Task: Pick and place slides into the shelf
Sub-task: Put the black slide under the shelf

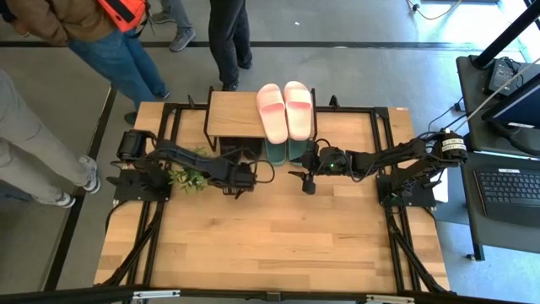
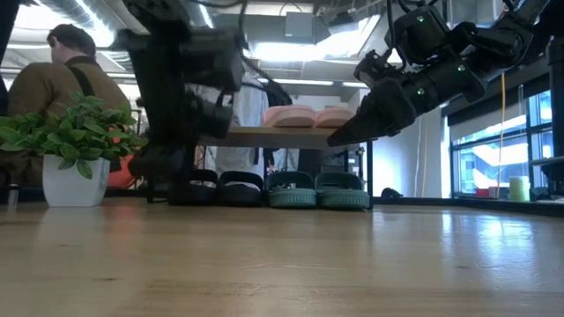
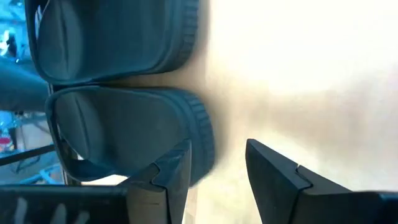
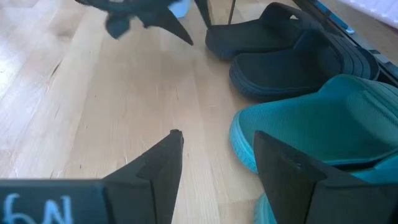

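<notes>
The shelf point(image 1: 232, 115) stands at the table's far edge, with the pink slides point(image 1: 285, 110) lying on its top board. Under the board, on the table, rest the black slides point(image 2: 220, 187) on the left and the green slides point(image 2: 319, 190) on the right. My left gripper point(image 3: 217, 180) is open, slanting down just in front of the black pair point(image 3: 124, 130). One of its fingers point(image 3: 174, 180) shows before the nearer black slide's heel. My right gripper point(image 4: 217, 168) hangs open above the table in front of the green slides point(image 4: 323, 124), holding nothing.
A potted plant point(image 1: 187, 179) stands by the left arm, left of the shelf. Several people point(image 1: 126, 51) stand beyond the table's far edge. The near half of the wooden table point(image 1: 270, 245) is bare board. A desk with a laptop point(image 1: 510, 181) sits off the right edge.
</notes>
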Controlling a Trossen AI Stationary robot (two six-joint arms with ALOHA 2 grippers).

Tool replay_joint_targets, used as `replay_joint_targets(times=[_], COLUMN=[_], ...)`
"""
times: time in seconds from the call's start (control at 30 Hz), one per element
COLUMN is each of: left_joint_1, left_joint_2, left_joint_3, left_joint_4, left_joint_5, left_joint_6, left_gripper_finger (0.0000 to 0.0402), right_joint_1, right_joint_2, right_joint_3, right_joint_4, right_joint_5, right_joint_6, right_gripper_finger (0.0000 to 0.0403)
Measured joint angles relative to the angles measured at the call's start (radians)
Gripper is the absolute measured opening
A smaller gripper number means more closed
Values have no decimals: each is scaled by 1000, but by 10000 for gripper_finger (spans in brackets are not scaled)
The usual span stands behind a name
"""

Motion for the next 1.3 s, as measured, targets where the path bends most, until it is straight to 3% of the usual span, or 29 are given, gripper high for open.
replay_joint_targets(times=[0.47, 0.57, 0.73, 0.83, 1.3], left_joint_1=[-91, -92, -92, -92, 54], left_joint_2=[-230, -287, -350, -351, -187], left_joint_3=[0, 0, 0, 0, -1], left_joint_4=[-2, 33, 84, 97, 67], left_joint_5=[40, 126, 351, 436, 496], left_joint_6=[-158, -151, -117, -102, -57], left_gripper_finger=[145, 145, 145, 145, 145], right_joint_1=[3, 3, 3, 3, 3], right_joint_2=[0, 0, 0, 0, 0], right_joint_3=[0, 0, 0, 0, 0], right_joint_4=[-3, -3, -5, -5, -2], right_joint_5=[0, 0, 0, 0, -1], right_joint_6=[3, 3, 4, 4, 8], right_gripper_finger=[197, 197, 197, 197, 197])
